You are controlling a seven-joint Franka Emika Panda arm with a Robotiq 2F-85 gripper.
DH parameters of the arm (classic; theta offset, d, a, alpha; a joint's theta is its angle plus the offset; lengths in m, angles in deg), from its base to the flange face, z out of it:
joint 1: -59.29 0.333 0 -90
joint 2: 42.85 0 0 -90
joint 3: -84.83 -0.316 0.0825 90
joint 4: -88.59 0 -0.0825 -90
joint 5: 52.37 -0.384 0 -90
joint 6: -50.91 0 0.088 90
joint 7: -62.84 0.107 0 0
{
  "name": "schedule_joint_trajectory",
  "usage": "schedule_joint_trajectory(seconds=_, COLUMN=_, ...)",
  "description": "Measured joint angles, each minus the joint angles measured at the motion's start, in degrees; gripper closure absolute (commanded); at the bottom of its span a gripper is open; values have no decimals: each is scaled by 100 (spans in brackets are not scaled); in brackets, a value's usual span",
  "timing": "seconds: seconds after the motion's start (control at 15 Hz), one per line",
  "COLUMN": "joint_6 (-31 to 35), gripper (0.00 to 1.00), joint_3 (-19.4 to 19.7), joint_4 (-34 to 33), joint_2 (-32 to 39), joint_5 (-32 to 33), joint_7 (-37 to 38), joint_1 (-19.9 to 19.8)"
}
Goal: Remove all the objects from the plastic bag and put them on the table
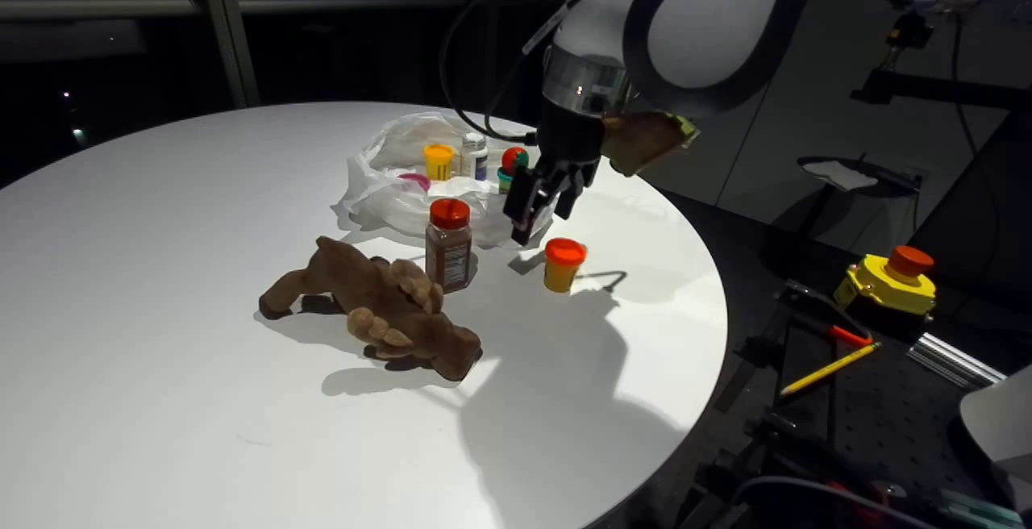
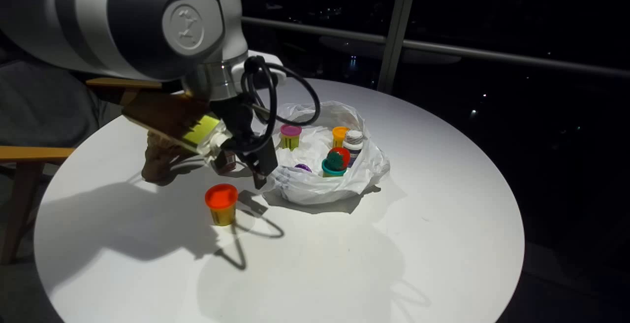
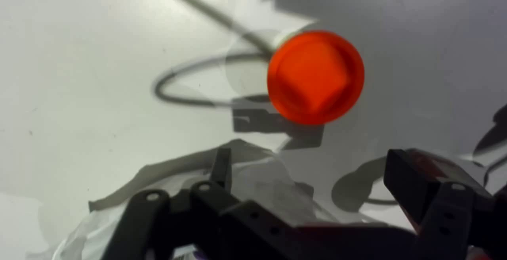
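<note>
The white plastic bag (image 1: 367,190) lies open on the table. In it are a yellow tub (image 1: 438,162), a white bottle (image 1: 474,156), a pink-lidded tub (image 2: 290,137), a teal-lidded tub (image 2: 333,170) with a red-green ball (image 2: 338,158) against it, and something purple (image 2: 302,167), mostly hidden. Outside the bag stand an orange-lidded tub (image 1: 563,264) and a red-lidded spice jar (image 1: 449,248); a brown plush toy (image 1: 355,279) lies near them. My gripper (image 1: 542,224) is open and empty, above the table between bag and orange-lidded tub. In the wrist view that tub (image 3: 315,77) is ahead of the fingers (image 3: 309,155).
The round white table (image 1: 161,400) carries everything. The spice jar and plush toy stand close to the bag's front side. A side stand with a yellow emergency-stop box (image 1: 887,283) is beyond the table edge. A wooden chair (image 2: 34,153) stands beside the table.
</note>
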Motion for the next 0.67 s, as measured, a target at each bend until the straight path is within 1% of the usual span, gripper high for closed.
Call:
schedule_joint_trajectory(seconds=0.13, joint_6=-47, gripper=0, joint_3=209, joint_4=-235, joint_2=-142, joint_5=97, joint_7=247, joint_1=173)
schedule_joint_trajectory(seconds=0.27, joint_6=-214, gripper=1, joint_3=335, joint_4=-584, joint_2=-205, joint_5=136, joint_7=395, joint_1=232)
schedule_joint_trajectory(seconds=0.47, joint_6=-669, gripper=0, joint_3=390, joint_4=-1191, joint_2=-131, joint_5=138, joint_7=420, joint_1=138)
schedule_joint_trajectory(seconds=0.67, joint_6=-1088, gripper=0, joint_3=438, joint_4=-1772, joint_2=154, joint_5=138, joint_7=451, joint_1=-57)
